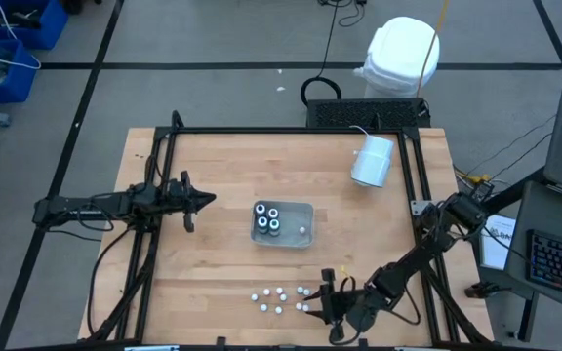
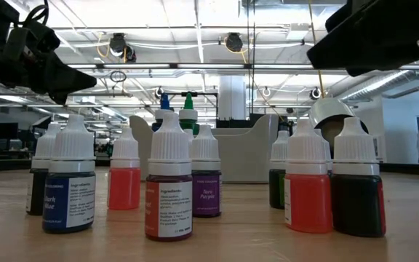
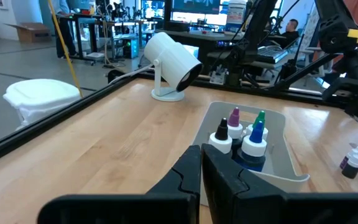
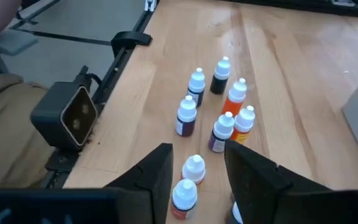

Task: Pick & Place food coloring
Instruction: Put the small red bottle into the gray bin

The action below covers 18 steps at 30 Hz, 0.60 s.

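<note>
Several tiny white-capped food coloring bottles (image 1: 279, 295) stand upright on their bases in a loose cluster near the table's near edge, and fill the low view (image 2: 169, 182). Four bigger dark bottles (image 1: 266, 219) stand in the clear tray (image 1: 305, 212) mid-table, with one tiny bottle (image 1: 303, 231) beside them. My right gripper (image 4: 199, 167) is open, low at the right of the cluster (image 1: 322, 297). Two tiny bottles (image 4: 194, 169) stand between its fingers, and no touch shows. My left gripper (image 3: 201, 177) is shut and hovers left of the tray (image 1: 201, 201).
A big white cylinder on a stand (image 1: 372, 161) lies toward the far right of the table (image 3: 169, 62). Black frame rails (image 1: 291, 132) run along the table's edges. The low camera's housing (image 4: 67, 115) sits just off the near edge. Bare wood lies between tray and cluster.
</note>
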Each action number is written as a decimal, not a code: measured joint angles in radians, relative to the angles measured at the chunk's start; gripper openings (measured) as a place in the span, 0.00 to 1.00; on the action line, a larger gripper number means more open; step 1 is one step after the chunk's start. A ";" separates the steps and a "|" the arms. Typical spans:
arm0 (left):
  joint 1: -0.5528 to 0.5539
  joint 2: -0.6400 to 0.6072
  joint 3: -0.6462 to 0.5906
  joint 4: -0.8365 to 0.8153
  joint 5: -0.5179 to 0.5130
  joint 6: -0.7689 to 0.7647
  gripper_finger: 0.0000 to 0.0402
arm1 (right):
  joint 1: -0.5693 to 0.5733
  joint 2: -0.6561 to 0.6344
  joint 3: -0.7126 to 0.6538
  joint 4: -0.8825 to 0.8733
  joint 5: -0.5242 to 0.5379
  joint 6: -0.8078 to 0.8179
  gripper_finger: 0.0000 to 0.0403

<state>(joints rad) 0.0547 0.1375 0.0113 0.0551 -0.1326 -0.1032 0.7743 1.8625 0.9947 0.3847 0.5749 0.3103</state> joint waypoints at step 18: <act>0.000 0.000 0.001 -0.006 0.000 -0.009 0.05 | 0.039 0.084 0.079 -0.084 0.103 0.044 0.32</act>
<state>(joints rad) 0.0547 0.1372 0.0124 0.0486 -0.1326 -0.1120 0.8131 1.9462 1.0740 0.3010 0.6783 0.3541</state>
